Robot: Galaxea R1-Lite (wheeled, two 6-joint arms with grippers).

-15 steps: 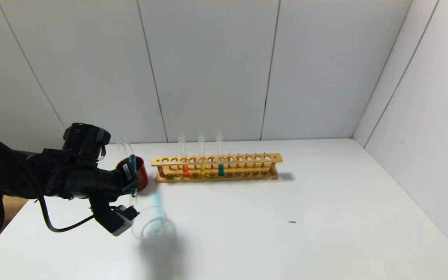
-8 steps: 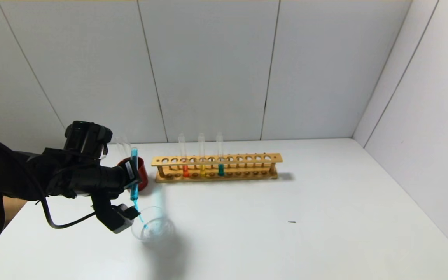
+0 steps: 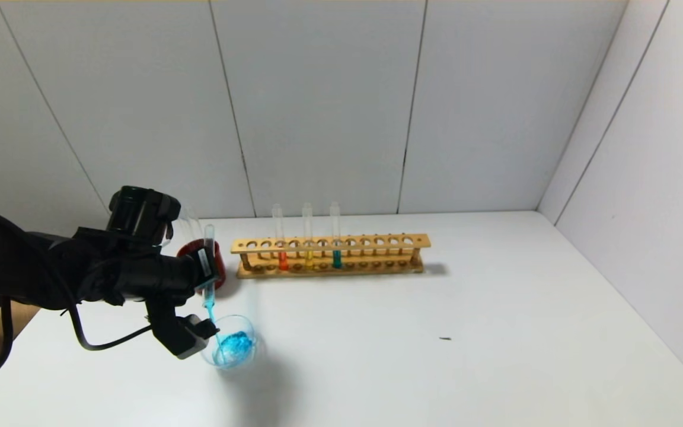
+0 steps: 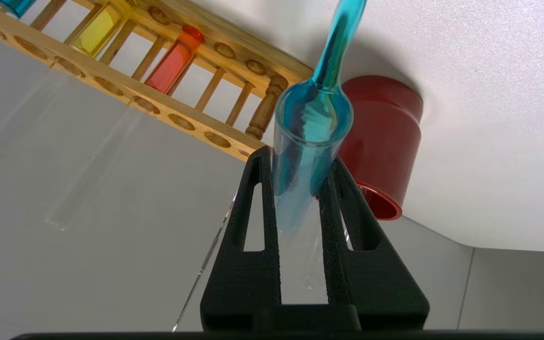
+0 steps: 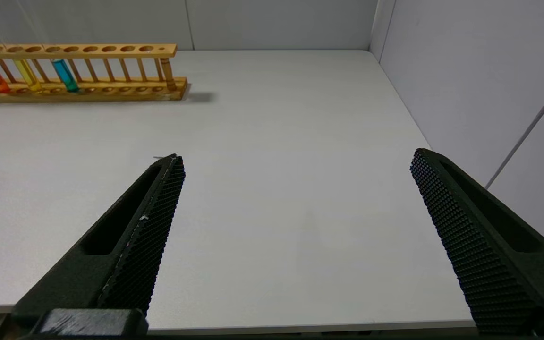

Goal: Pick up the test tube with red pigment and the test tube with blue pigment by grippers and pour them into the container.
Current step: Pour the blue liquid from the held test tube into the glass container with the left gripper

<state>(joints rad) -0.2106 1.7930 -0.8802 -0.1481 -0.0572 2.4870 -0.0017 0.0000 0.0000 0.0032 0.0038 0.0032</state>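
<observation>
Nearest, the container catches blue liquid streaming from the upended test tube with blue pigment, clamped in the left gripper. Any sideways drift could spill. Farther, the test tube with red pigment waits in the rack. The right gripper hangs wide, empty.

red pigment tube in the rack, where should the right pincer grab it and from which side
Probably the bare glass of the test tube with red pigment above the rack, approached from the front: it stands upright, the yellow tube close alongside. Right pincer is open.

The container sits in front of the cup, left of the rack
</observation>
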